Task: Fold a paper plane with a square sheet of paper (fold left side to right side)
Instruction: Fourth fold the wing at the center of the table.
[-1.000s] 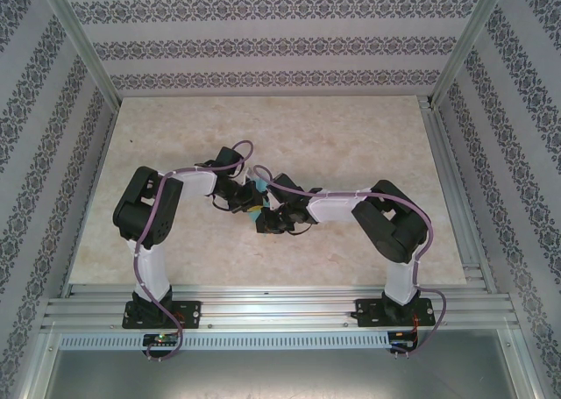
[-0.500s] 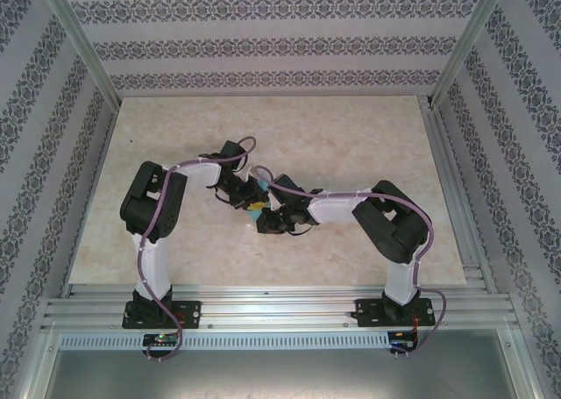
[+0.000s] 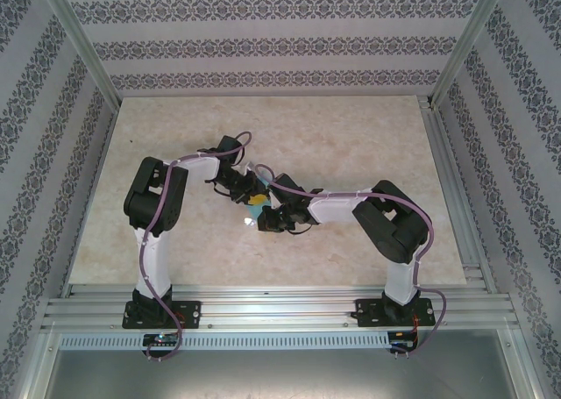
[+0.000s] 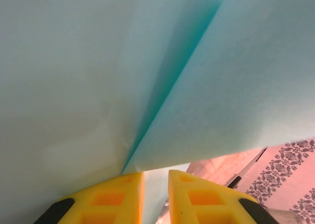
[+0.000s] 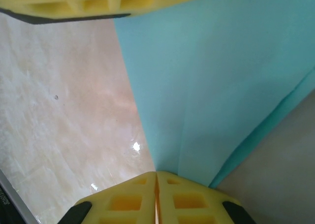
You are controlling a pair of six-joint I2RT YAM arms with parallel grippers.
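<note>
We see the paper, light blue, over the middle of the table, squeezed in btw the two wrists. The left gripper comes at it from the left. The right gripper comes from the right, a bit nearer the bases. From the top cam the paper is just a small cyan patch half hidden by black wrist parts, so no folds or jaw state are readable there. That cam does give us the layout: both arms bent inward, grippers just beside each other.

The left wrist cam gives the detail. The paper is very close, two layers meeting in a V-shaped crease that runs down to the tip of one yellow finger. The left claw's jaws stand slightly apart w/ a pale-blue strip of paper in the gap; we can't tell if the pads touch it. At lower right, past the paper's edge, we get a bit of patterned wall.

On the right wrist cam the right claw's fingers are pressed together, and the paper's lower corner runs into the seam, so it's pinching the paper. The sheet rises up and to the right w/ a faint crease and a darker second layer along its right edge. Marbled tabletop w/ small glints lies to the left. Another yellow finger crosses the top edge above the paper.
</note>
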